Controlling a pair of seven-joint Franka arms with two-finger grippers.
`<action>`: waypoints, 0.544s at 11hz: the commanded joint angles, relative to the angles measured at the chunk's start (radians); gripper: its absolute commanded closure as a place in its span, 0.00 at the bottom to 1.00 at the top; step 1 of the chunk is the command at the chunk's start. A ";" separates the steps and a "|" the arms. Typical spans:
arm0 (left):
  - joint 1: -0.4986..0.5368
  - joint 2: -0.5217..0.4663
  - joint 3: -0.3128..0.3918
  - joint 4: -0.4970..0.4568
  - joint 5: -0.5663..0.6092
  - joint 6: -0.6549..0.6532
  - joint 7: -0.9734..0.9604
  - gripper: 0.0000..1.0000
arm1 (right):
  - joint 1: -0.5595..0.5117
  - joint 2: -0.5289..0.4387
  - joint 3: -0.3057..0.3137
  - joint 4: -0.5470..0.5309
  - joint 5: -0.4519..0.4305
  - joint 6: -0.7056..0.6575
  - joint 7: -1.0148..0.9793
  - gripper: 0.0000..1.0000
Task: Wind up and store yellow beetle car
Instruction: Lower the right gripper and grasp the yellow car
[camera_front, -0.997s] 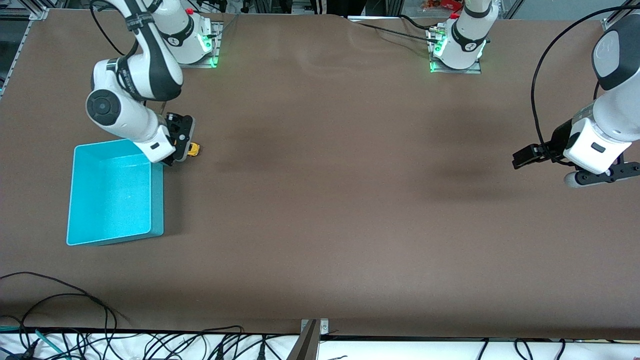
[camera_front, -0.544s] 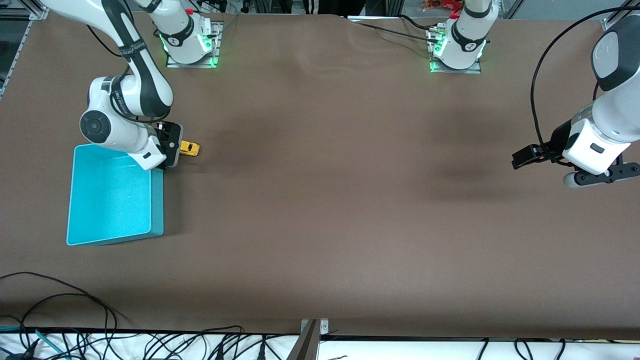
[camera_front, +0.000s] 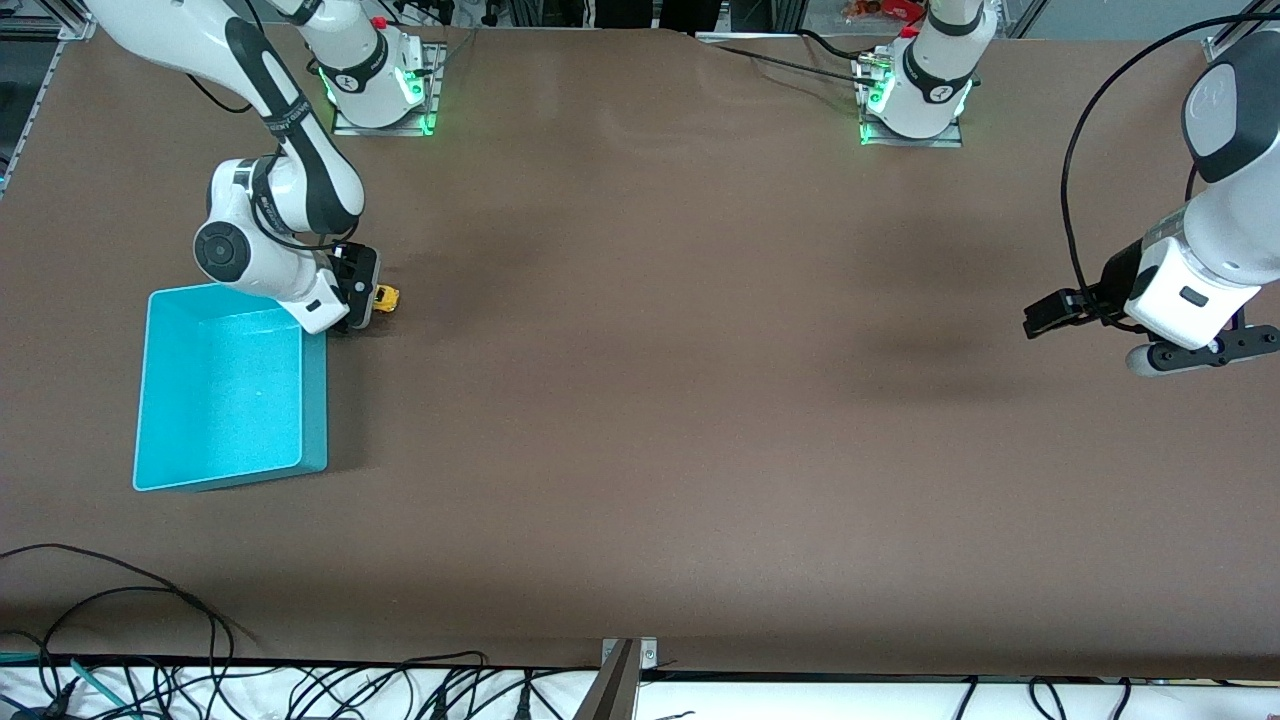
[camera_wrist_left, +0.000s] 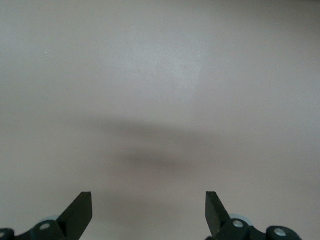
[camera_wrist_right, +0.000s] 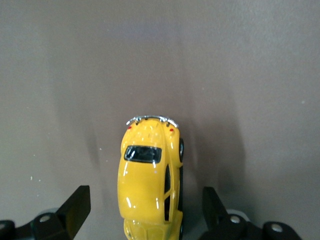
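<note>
The yellow beetle car (camera_front: 385, 298) stands on its wheels on the brown desk (camera_front: 640, 400), just beside the corner of the turquoise bin (camera_front: 313, 400) that lies farthest from the front camera, on the side of the bin facing the left arm's end of the desk. It is outside the bin, which holds nothing visible.

The right hand (camera_wrist_right: 145, 212) is low over the car with its jaws spread wide; in the right wrist view one finger (camera_wrist_right: 76, 204) stands on each flank of the body, both clear of the paint, so nothing is gripped. The chrome bumper end of the car points away from the hand.

The left hand (camera_wrist_left: 149, 210), far from the bin at the left arm's end of the desk, waits above bare desk with its jaws equally wide and nothing between them.

Handling, as a judgement: the car looks light, rigid and glossy, so its rounded shell is likely to slip upward out of a pinch placed high. The flatter door panels, low between the wheels, offer the surest hold. Free-rolling wheels mean a one-sided touch may push it away; both fingers should meet the flanks together.
</note>
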 joint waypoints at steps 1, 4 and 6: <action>0.004 -0.005 0.002 -0.007 -0.024 -0.002 0.027 0.00 | -0.005 0.004 -0.016 -0.006 0.027 0.056 -0.025 0.00; 0.004 -0.005 0.002 -0.005 -0.024 -0.002 0.027 0.00 | -0.003 -0.004 -0.026 -0.003 0.056 0.101 -0.096 0.00; 0.004 -0.005 0.002 -0.007 -0.024 -0.002 0.027 0.00 | -0.003 -0.004 -0.024 -0.006 0.058 0.099 -0.094 0.00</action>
